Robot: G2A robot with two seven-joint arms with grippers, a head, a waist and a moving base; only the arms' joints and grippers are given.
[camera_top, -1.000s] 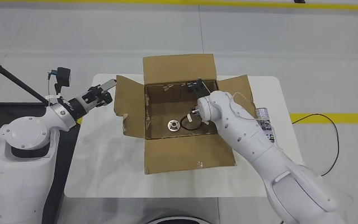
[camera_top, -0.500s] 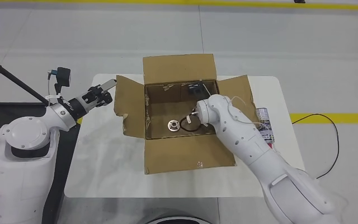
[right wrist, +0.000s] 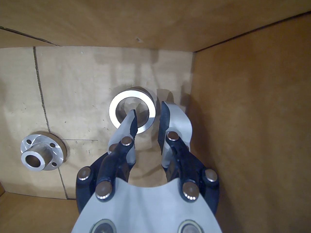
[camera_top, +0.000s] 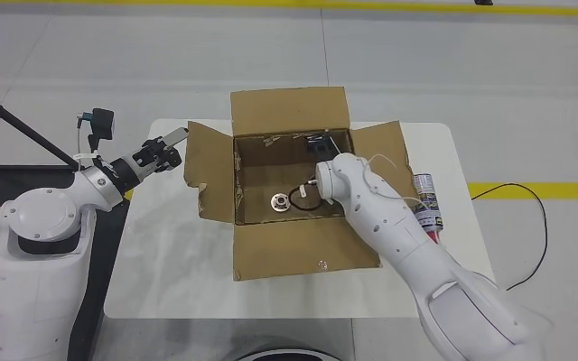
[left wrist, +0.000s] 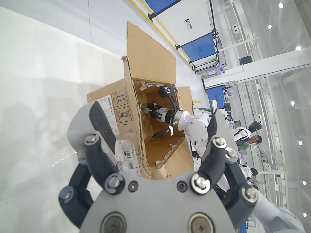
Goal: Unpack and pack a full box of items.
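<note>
An open cardboard box [camera_top: 289, 110] stands mid-table. My right gripper [camera_top: 305, 190] is down inside it. In the right wrist view a steel ring [right wrist: 116, 103] lies on the box floor [right wrist: 80, 78]. My right gripper [right wrist: 148, 120] is open and astride the ring's wall, one finger in the bore and the other just outside. A flanged steel hub [right wrist: 40, 153] [camera_top: 281, 200] sits apart from the ring. My left gripper [camera_top: 176, 140] [left wrist: 158, 127] hangs open and holds nothing, just off the box's left flap [left wrist: 114, 112].
A spray can [camera_top: 424, 192] lies on the white table [camera_top: 172, 262] to the right of the box, with a small red item [camera_top: 437, 236] beside it. The box walls stand close around my right gripper. The table has bare room left of and in front of the box.
My right arm has shifted slightly inside the box. The left arm has kept still.
</note>
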